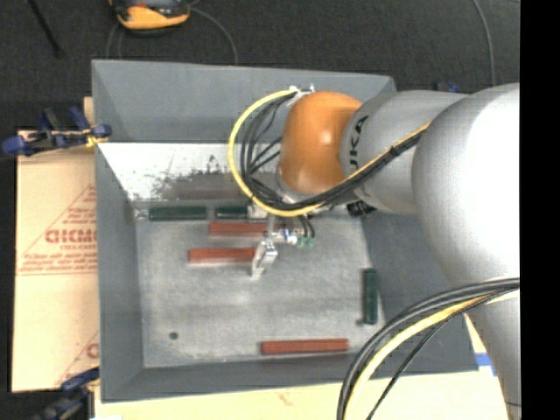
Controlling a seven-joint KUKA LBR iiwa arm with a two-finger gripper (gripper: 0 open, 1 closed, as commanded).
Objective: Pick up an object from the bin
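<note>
Bar of red-brown colour (219,256), its long axis running left to right, lies mid-bin with its right end just at the hand (265,256), so it extends leftward from there. Whether the hand is open or closed I cannot tell. A second red-brown bar (234,228) lies parallel, just farther. The grey bin (219,313) floor nearby is bare; dark carpet (262,24) lies beyond the bin's far side.

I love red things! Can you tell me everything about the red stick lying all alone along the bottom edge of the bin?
The red-brown stick is long, thin and straight with squared ends, maybe plastic or painted wood. It lies flat on the bin floor, running sideways along the near wall and close to it; whether they touch I cannot tell. Nothing else touches it. The nearest thing, a dark green stick, lies apart, up to its right.
</note>
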